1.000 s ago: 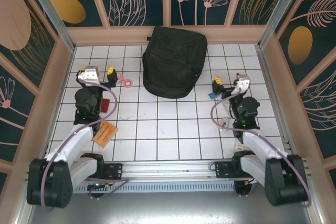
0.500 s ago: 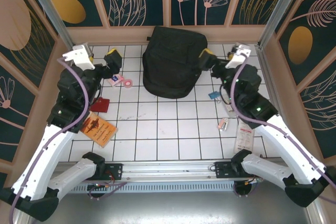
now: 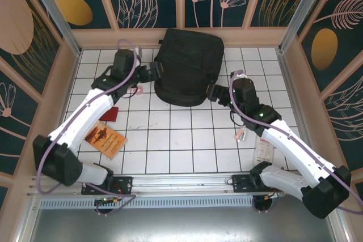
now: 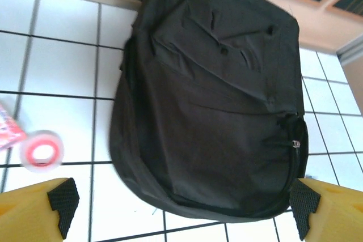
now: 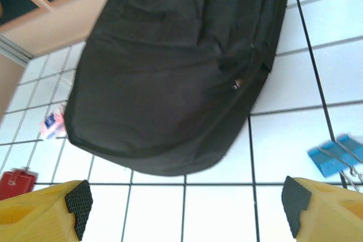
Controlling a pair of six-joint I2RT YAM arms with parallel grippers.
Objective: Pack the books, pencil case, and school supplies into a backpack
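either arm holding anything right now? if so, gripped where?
Nothing is held. The left gripper and the right gripper both have their jaws wide open and closed on nothing, each pointed at the backpack.

Looks like matt black woven cloth on the backpack (image 3: 188, 66), soft and creased, with a small shiny metal zip pull (image 4: 295, 143). Gleams glossy white across the tiled table (image 3: 170, 140). Shows smooth yellow plastic on the left gripper (image 4: 181, 203), with rough black rubbery pads (image 4: 62, 199). Reads as glossy pink on the tape (image 4: 41, 150), orange paper on the booklet (image 3: 105, 138) at the table's 8 o'clock, and smooth blue on the blurred clip (image 5: 334, 157).
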